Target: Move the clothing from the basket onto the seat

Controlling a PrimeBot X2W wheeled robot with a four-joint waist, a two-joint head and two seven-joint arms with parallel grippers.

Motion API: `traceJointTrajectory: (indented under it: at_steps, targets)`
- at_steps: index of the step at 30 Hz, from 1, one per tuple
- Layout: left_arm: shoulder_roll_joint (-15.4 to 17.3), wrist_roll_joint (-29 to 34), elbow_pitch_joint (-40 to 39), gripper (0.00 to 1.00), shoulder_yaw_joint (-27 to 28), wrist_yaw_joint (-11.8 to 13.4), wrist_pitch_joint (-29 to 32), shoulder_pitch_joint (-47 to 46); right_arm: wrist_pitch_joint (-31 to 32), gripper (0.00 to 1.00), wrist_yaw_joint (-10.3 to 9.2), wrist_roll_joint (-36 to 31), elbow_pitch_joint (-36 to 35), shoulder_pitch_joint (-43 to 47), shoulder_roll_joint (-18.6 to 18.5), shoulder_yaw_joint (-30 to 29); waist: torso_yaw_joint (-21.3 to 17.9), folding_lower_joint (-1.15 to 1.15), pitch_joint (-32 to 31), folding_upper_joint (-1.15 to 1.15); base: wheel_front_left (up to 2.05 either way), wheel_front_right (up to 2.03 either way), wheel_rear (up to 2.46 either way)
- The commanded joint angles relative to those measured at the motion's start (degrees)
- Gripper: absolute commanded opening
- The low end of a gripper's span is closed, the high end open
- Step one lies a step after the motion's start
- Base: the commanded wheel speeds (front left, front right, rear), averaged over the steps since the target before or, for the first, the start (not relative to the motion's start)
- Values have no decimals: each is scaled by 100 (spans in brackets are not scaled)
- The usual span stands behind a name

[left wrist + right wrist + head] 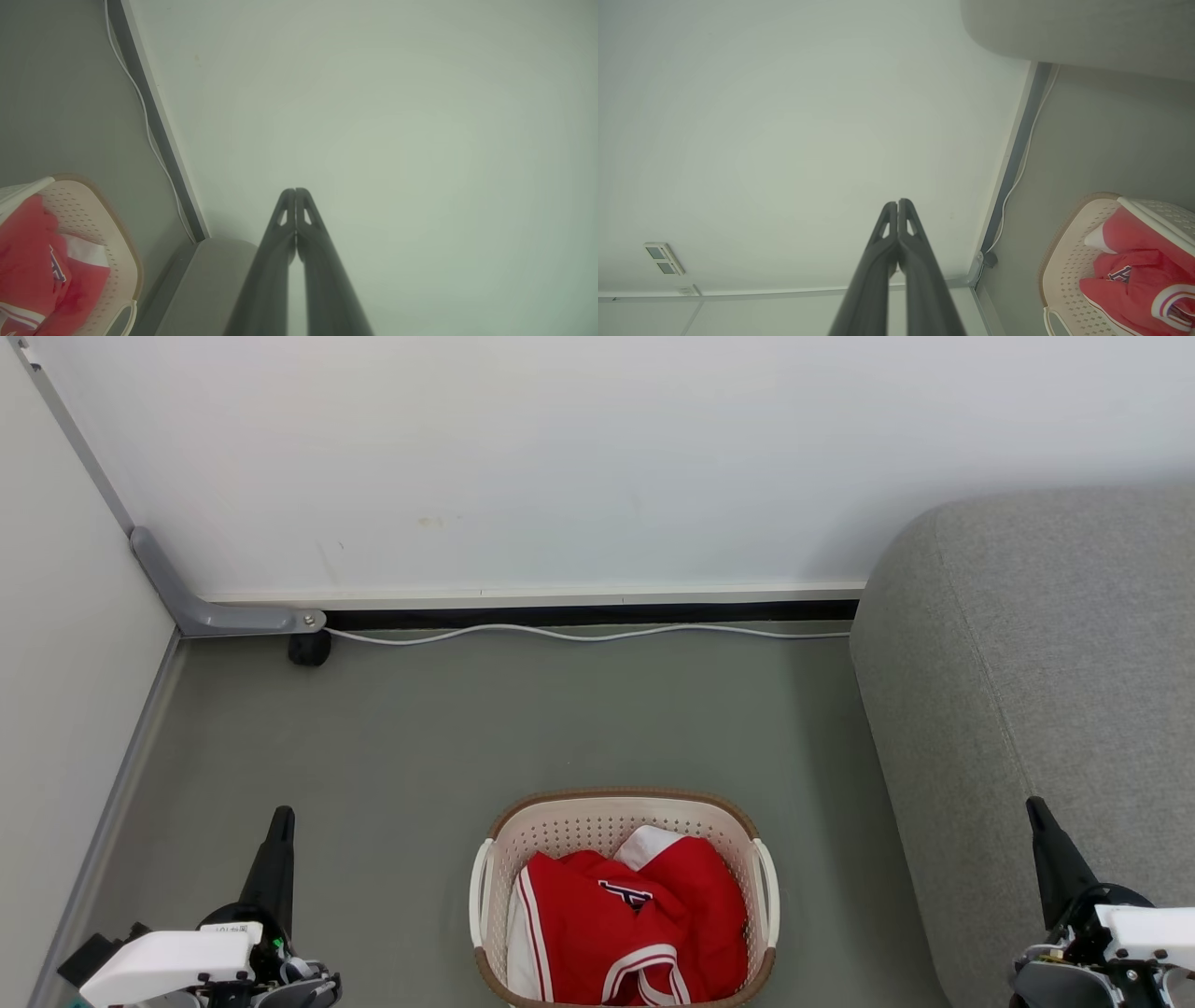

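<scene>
Clenched and empty, left claw (282,814) and right claw (1033,805) are hanging low. Clothing (625,924) is lying in basket (579,826) at 6 o'clock, and sofa (1046,663) at 3 o'clock is waiting bare.

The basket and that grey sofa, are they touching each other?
Apart. The head view shows a strip of bare floor running between the basket and the side of the sofa.
</scene>
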Motion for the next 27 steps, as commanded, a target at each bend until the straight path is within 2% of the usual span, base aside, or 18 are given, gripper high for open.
traceJointTrajectory:
  at_steps: [1, 27]
  targets:
    - [96, -28, -167, 0, 184, -43, 35, -329, 43, 0, 25, 64, -176, -210, -59, 98, 0, 0, 0, 0, 0, 0, 0]
    - [96, -28, -167, 0, 184, -43, 35, -329, 43, 0, 25, 64, -176, -210, -59, 98, 0, 0, 0, 0, 0, 0, 0]
